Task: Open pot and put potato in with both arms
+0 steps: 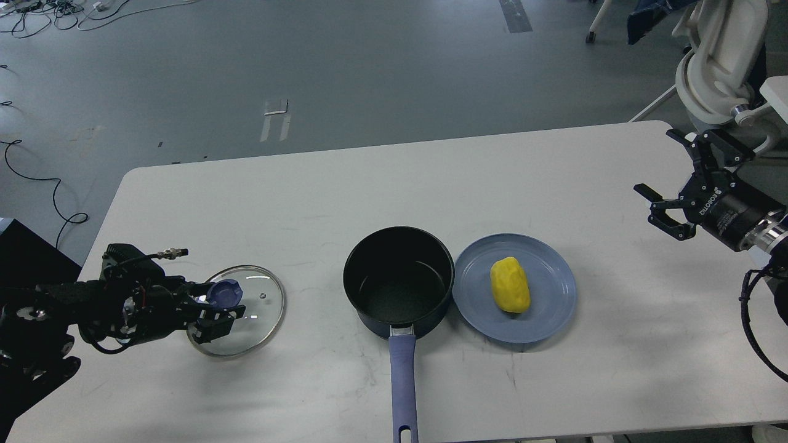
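The dark navy pot [399,280] stands open at the table's middle, its blue-purple handle [403,381] pointing toward me. Its glass lid [252,314] with a blue knob [225,291] is at the left, low over or on the table. My left gripper [221,303] is opening around the knob. The yellow potato [510,285] lies on a flat blue plate [548,314] just right of the pot. My right gripper [670,184] is open and empty above the table's right edge, well away from the potato.
The white table [369,184] carries the pot, plate and lid. A white machine [714,67] stands behind the right corner. Cables [37,178] lie on the grey floor at the far left.
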Controlling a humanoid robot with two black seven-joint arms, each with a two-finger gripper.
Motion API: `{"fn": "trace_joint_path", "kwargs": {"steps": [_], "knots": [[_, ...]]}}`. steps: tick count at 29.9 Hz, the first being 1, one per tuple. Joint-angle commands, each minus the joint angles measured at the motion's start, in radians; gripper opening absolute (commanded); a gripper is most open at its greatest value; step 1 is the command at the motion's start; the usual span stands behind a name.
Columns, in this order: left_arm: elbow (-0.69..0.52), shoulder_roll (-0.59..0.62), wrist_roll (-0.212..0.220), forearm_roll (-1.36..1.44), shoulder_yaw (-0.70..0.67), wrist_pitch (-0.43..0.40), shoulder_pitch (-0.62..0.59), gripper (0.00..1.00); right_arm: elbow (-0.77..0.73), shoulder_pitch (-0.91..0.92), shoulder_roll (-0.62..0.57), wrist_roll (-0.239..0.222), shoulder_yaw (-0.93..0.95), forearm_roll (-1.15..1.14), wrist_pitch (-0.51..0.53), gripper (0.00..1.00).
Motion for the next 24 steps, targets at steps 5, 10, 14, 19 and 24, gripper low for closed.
{"fn": "trace_joint_path", "kwargs": {"steps": [5,10,14,19,24], "knots": [[-0.086,0.053,-0.036,-0.162,-0.014,-0.013,-0.031,0.96,0.009,0.002,-0.032,0.0,-0.002,-0.003,0.0,1.0],[-0.123,0.085,-0.036,-0.487,-0.014,-0.1,-0.141,0.96,0.058,0.031,-0.089,0.0,-0.004,-0.107,0.0,1.0],[-0.122,0.086,-0.036,-0.772,-0.018,-0.237,-0.232,0.97,0.126,0.094,-0.159,0.0,-0.007,-0.331,0.0,1.0],[-0.117,0.079,-0.021,-1.116,-0.02,-0.327,-0.318,0.97,0.207,0.236,-0.241,0.0,-0.035,-0.624,0.0,1.0],[-0.117,0.065,-0.006,-1.186,-0.044,-0.327,-0.324,0.97,0.274,0.486,-0.238,0.0,-0.252,-0.953,0.0,1.0]]}}
